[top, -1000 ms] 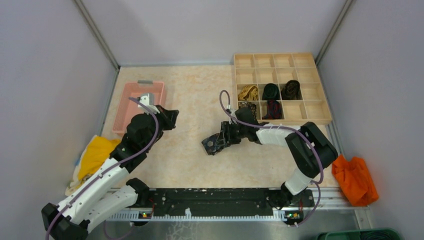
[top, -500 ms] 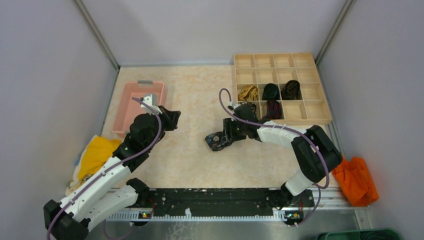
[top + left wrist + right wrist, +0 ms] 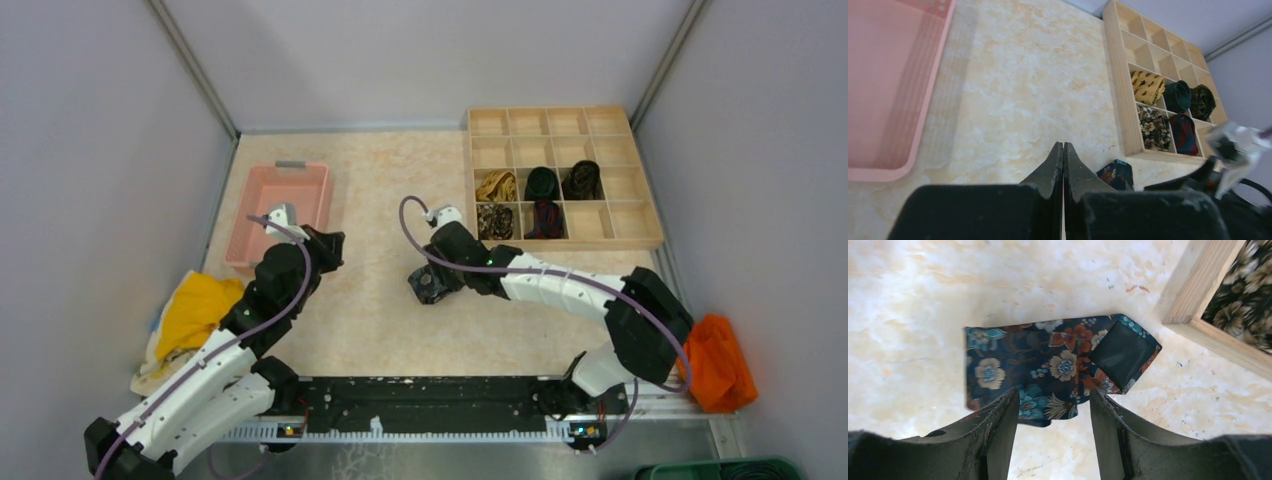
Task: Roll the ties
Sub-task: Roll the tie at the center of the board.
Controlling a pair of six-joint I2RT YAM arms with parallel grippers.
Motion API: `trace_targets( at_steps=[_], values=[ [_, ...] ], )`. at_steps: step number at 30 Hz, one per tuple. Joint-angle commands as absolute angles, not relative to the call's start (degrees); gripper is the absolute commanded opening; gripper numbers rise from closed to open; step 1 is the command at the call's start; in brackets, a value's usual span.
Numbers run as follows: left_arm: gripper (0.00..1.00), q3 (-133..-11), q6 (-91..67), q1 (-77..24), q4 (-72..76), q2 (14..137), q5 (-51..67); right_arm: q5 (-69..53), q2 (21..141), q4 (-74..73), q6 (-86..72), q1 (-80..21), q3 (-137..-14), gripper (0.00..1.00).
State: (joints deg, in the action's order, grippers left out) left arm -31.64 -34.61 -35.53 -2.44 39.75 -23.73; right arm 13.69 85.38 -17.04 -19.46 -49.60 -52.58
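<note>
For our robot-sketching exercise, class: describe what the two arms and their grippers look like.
The left arm and right arm pair white shells with black joints; a purple cable loops along each. The left gripper and right gripper each have two black, tapering fingers with scuffed edges.

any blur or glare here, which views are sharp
Top external: even soft light, sharp, no glare. Left wrist: wooden organizer sharp, the right arm's white housing at the edge smeared. Right wrist: floral tie crisp mid-frame, its left edge slightly blurred.

Lab test cell: grey panel walls (image 3: 430, 50), aluminium posts (image 3: 195, 65).
</note>
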Motion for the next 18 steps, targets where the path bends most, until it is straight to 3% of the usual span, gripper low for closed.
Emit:
trace_targets(
  at_steps=[1,6,11,18],
  values=[
    [0.00,-29.34,-39.77,-34.54,-5.18,38.67,-27.75,26.33,80.04,-21.62,-16.96,-56.23,-57.56,0.54],
    [0.00,-29.21,-40.57,-33.06,-7.15,36.18,-29.70,37.55,81.14,-26.43,-18.12,-63.55,-59.60,0.55],
    [0.00,-29.88,-40.11,-32.45,-9.41,34.33,-30.89,36.71,85.20,-24.68,-17.25,-66.90,-59.92,0.55],
    [0.00,-30.32,-37.81,-32.18,-9.94,33.18,-31.68,39.29,92.64,-23.92,-15.82,-69.90,-64.03,0.67]
  ],
)
